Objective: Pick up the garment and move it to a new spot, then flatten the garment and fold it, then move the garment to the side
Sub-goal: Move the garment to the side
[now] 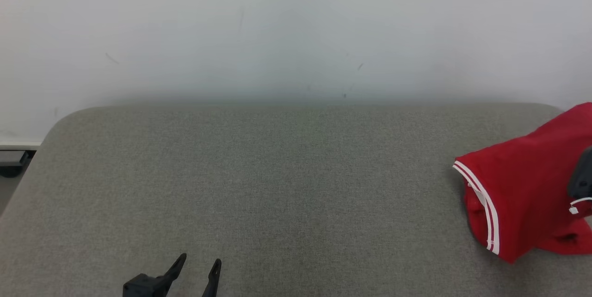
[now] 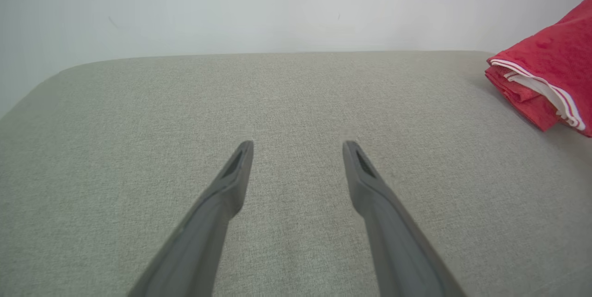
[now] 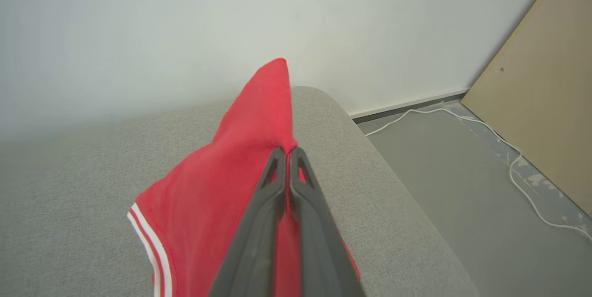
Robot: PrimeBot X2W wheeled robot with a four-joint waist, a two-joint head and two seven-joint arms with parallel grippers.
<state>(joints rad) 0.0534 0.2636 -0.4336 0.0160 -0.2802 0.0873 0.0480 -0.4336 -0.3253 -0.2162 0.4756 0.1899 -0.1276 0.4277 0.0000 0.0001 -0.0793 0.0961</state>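
At the far right of the head view, the red garment (image 1: 518,190) sits bunched on the grey desk (image 1: 277,186). Its white-striped hem (image 1: 481,204) faces the desk's middle, and its long axis runs from that hem back and rightward, out of frame. The left gripper (image 1: 200,263) is at the lower left, well apart from the cloth, its jaws spread and holding nothing. The left wrist view looks along those two parted fingers (image 2: 231,181) above bare desk. It adds a side look at the garment, upper right: stacked red layers with a white lining under the striped edge. The right wrist view gives the grip itself. The right gripper (image 3: 289,151) is pinched tight on a fold of the garment, and the cloth rises past the fingertips into a peak pointing at the wall (image 3: 185,19). The hem trails to the lower left. This view also brings in the desk's rounded corner, the floor (image 3: 453,181), a white cable (image 3: 513,172) and a tan board (image 3: 545,93).
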